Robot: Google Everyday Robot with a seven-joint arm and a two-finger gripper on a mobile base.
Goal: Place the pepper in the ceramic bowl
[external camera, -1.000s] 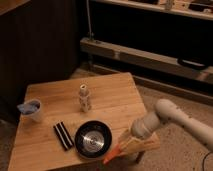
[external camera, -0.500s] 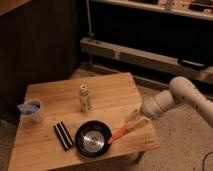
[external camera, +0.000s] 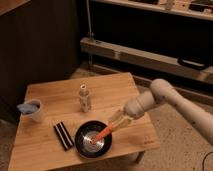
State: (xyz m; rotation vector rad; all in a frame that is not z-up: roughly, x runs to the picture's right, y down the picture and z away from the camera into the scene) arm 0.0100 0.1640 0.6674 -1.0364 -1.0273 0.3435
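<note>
Reaching in from three o'clock, the end effector (external camera: 119, 123) stays clamped on the pepper (external camera: 104, 133), whose tip has now moved over the ceramic bowl (external camera: 80, 141) on the surface (external camera: 55, 100); release looks near.

table (external camera: 60, 95): wood, matt | ceramic bowl (external camera: 83, 149): glossy | tool (external camera: 114, 124): over bowl

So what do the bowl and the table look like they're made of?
The ceramic bowl looks glazed: black rim, glossy grey ringed inside catching light. The table looks like light wood; plank seams and grain show. The end effector hangs over the bowl's right rim with the pepper, whose tip dips inside.
</note>
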